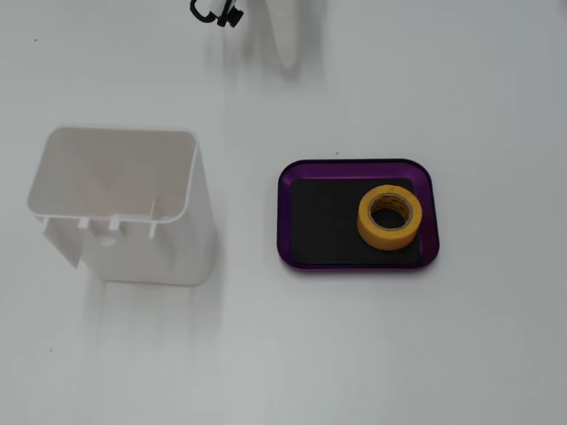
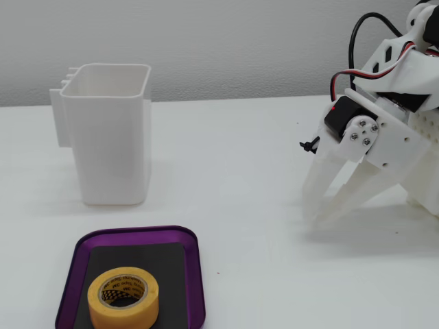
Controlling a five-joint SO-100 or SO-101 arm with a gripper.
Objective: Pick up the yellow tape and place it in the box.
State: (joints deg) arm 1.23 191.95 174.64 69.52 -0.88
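Note:
The yellow tape [image 1: 374, 230] lies flat inside the box, a purple tray [image 1: 285, 212] with a black mat, toward its right end in a fixed view. In the other fixed view the tape [image 2: 123, 313] lies at the near end of the tray [image 2: 68, 274]. My gripper [image 2: 313, 221] is far from both, at the right of this view. Its white fingers point down at the table with their tips together, holding nothing. In a fixed view only its blurred white tip [image 1: 288, 53] shows at the top edge.
A tall white plastic container [image 1: 151, 252] stands open-topped left of the tray; it also shows at the back left [image 2: 113, 151]. The table is plain white. The arm's body and cables fill the right edge [image 2: 405, 89].

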